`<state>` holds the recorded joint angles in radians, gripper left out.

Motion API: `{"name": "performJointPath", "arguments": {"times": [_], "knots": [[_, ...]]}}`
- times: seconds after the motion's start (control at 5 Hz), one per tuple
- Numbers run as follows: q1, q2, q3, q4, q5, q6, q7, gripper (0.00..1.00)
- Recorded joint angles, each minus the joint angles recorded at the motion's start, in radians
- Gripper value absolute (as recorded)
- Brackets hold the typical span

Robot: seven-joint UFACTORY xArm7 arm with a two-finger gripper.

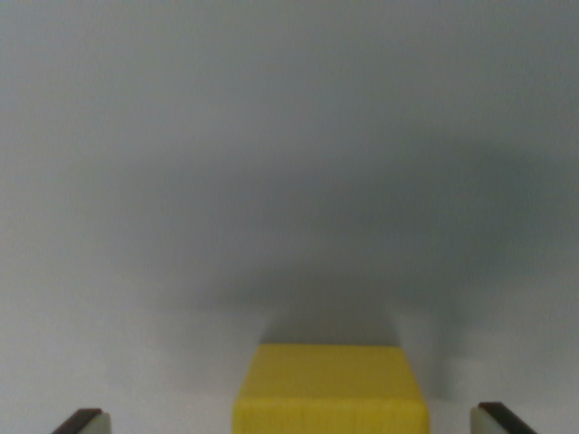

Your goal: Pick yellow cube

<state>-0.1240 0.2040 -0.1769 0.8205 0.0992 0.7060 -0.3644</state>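
Sitting between the open hand's (289, 420) fingertips, yellow cube (330, 391), grey surface (271, 163)

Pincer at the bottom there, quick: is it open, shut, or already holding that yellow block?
Pincer: open, holding nothing. Its fingertips stand wide on either side of the yellow cube, with clear gaps and no contact.

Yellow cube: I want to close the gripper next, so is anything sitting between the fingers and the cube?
Nothing visible does. The yellow cube sits between the two fingertips, with only bare pale surface in the gaps on either side. The gripper stands open around it.
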Motion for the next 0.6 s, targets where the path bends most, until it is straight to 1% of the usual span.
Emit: {"name": "performJointPath", "arguments": {"times": [0.2,0.4,0.6], "knots": [[-0.0024,0.005,-0.004,-0.021,0.0014,-0.024,-0.010,0.00],[-0.0024,0.005,-0.004,-0.021,0.0014,-0.024,-0.010,0.00],[-0.0044,0.009,-0.007,-0.038,0.0025,-0.042,-0.019,0.00]]}}
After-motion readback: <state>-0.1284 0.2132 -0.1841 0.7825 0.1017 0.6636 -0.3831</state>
